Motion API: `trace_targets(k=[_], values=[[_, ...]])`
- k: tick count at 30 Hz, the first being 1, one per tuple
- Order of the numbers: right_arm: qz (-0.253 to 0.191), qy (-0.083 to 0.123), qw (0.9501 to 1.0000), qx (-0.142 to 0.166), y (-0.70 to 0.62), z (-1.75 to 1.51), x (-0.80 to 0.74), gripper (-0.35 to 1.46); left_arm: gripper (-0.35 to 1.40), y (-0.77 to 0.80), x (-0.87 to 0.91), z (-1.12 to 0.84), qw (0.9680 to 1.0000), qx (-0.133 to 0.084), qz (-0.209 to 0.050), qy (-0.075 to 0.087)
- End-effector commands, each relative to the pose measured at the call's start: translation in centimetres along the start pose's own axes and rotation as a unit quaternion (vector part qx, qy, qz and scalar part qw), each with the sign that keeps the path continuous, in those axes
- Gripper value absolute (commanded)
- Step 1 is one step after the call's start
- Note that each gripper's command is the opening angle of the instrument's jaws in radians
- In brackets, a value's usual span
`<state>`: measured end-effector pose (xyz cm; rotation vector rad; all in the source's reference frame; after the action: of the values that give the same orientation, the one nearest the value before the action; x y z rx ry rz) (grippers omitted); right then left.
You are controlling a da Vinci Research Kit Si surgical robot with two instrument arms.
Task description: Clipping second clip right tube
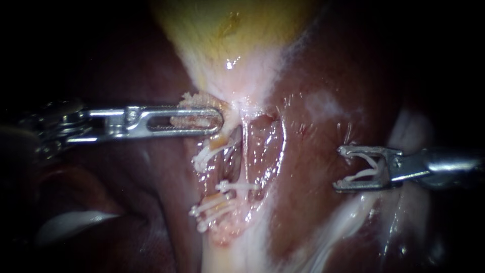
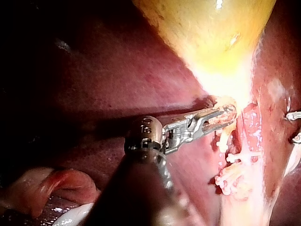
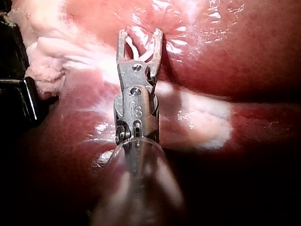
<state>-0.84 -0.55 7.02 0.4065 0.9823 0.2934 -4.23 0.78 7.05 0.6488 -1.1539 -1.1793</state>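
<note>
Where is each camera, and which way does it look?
Endoscope: close to the tissue, facing the gallbladder and tubes; left instrument enters from left, right instrument from right.
Left wrist: behind the left instrument, looking along it to the gallbladder.
Right wrist: behind the right instrument, looking along it at its held clip and liver.
Shared: endoscope and left wrist both show clips on the tubes.

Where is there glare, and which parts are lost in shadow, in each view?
Endoscope view: one glint on the gallbladder; borders dark, nearly hiding the left instrument's shaft. Left wrist view: liver beside the instrument shadowed. Right wrist view: wet glare on liver ahead of the right instrument's clip.
</note>
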Motion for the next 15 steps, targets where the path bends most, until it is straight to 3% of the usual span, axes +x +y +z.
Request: trace_targets(k=[1, 6, 10, 15], values=[[0.0, 0.0, 1.0, 0.0, 0.0, 0.0, 0.0, 0.41, -0.35, 0.0, 0.0, 0.0, 1.0, 0.0, 0.0, 0.0], [0.0, 0.0, 1.0, 0.0, 0.0, -0.01, 0.0, 0.41, -0.35, 0.0, -0.07, -0.08, 1.0, 0.003, -0.002, 0.003], [0.0, 0.0, 1.0, 0.0, 0.0, -0.01, 0.0, 0.41, -0.35, -0.02, -0.28, -0.28, 1.0, -0.002, -0.007, 0.002], [0.0, 0.0, 1.0, 0.0, 0.0, -0.02, 0.0, 0.41, -0.35, -0.08, -0.54, -0.54, 0.9998, -0.003, -0.012, -0.012]])
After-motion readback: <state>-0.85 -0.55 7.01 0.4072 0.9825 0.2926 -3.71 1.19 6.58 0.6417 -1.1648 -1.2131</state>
